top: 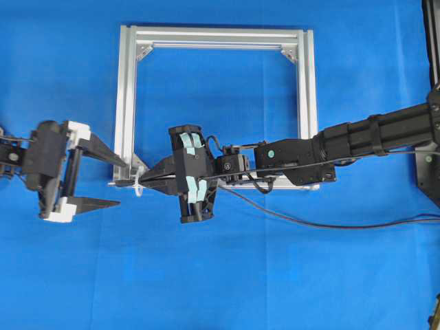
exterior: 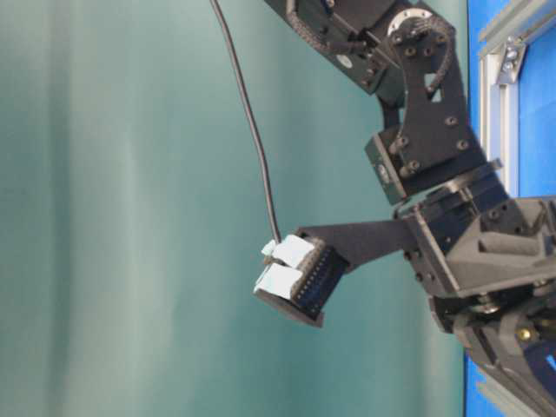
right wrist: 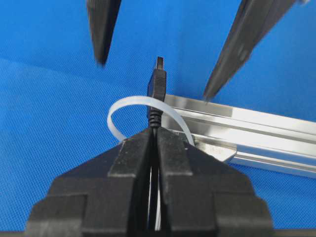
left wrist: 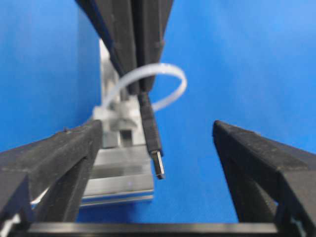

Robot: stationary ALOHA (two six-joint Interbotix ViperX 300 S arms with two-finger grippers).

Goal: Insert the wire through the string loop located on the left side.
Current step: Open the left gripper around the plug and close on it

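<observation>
The wire's plug point(left wrist: 157, 165) pokes through the white string loop point(left wrist: 170, 81) at the silver frame's point(top: 125, 103) lower left corner. My right gripper point(right wrist: 155, 132) is shut on the wire point(right wrist: 158, 81) just behind the plug, its tips right at the string loop point(right wrist: 140, 102). The left gripper point(left wrist: 157, 127) is open, with one finger point(left wrist: 64, 153) on each side of the plug and touching nothing. Overhead, the left gripper point(top: 122, 184) faces the right gripper point(top: 142, 182) across the string loop point(top: 139, 187). The wire point(top: 330, 223) trails off to the right.
The square aluminium frame lies flat on the blue cloth, its near bar point(right wrist: 247, 129) beside the right gripper. The right arm point(top: 357, 141) stretches across the frame's lower bar. A dark fixture point(top: 430, 172) stands at the right edge.
</observation>
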